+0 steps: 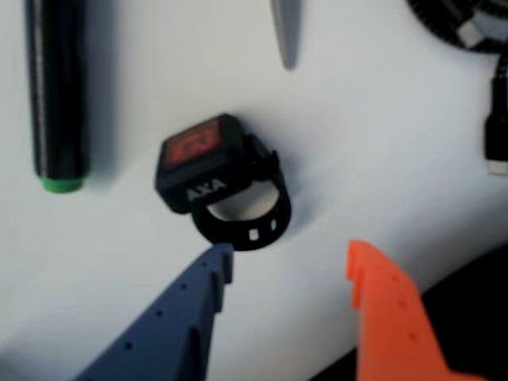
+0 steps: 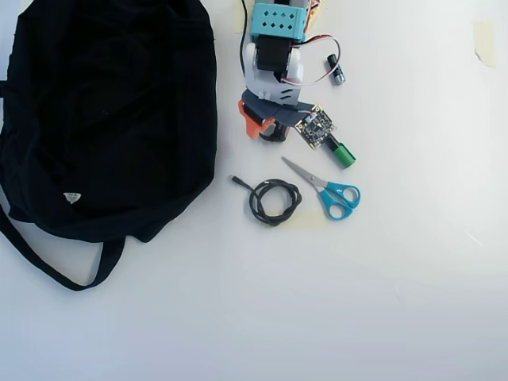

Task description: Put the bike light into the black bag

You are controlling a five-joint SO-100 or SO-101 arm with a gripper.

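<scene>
Overhead view: white tabletop [image 2: 413, 302], wide bare stretch along the bottom and the right side. The black bag [image 2: 111, 111] fills the upper left, its strap [image 2: 48, 266] looping out below, small white label [image 2: 72, 197] near its lower edge. Arm [image 2: 274, 55] enters from the top centre, just beside the bag's right edge.

Clutter sits tight around the arm: green-capped marker [image 2: 343, 155] to its right, blue-handled scissors [image 2: 333, 190] below that, coiled black cable [image 2: 274, 200] below the arm, small black cylinder [image 2: 336, 75] upper right.

Wrist view: the tool [image 1: 290, 266] is released, blue finger [image 1: 182, 317] and orange finger [image 1: 393, 317] spread apart, nothing between them. The bike light [image 1: 202, 163] lies on the tabletop just above the blue fingertip, not touched. Boxy black body, red lens face up, white "AXA" lettering on the side, black rubber ring loop [image 1: 246, 222] attached toward the fingers. Marker to its left, scissor tip above, cable at upper right; bare surface immediately around it.
</scene>
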